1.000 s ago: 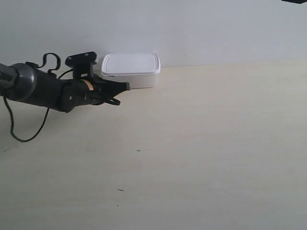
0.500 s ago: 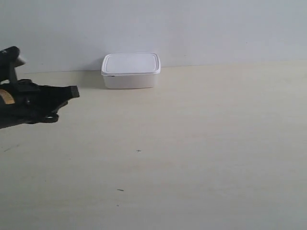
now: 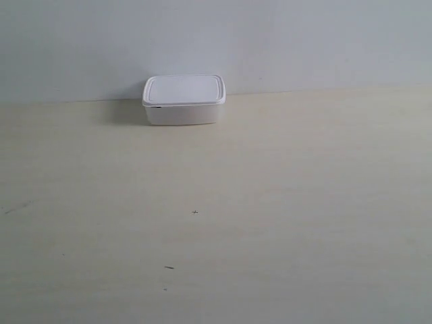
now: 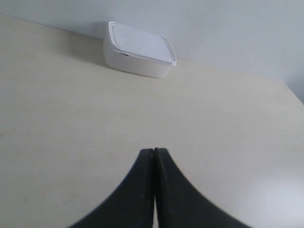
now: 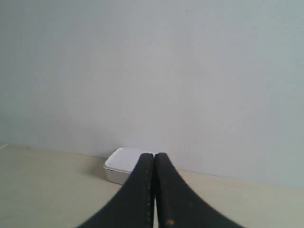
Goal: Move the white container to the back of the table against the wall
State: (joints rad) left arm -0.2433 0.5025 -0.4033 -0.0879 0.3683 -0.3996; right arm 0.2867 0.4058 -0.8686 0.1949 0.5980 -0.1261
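The white container point(image 3: 183, 99) stands lidded at the back of the pale table point(image 3: 270, 216), its rear side at the foot of the grey-blue wall point(image 3: 270, 40). No arm shows in the exterior view. In the left wrist view the container point(image 4: 139, 49) lies well ahead of my left gripper point(image 4: 154, 151), whose black fingers press together on nothing. My right gripper point(image 5: 154, 156) is shut and empty too, far from the container point(image 5: 122, 166), which its fingers partly cover.
A few tiny dark specks point(image 3: 195, 212) mark the table near its middle and front. The table's far right edge point(image 4: 295, 92) shows in the left wrist view.
The arm at the exterior view's left has drawn back from beside the container and left the exterior view. The container has stayed in place.
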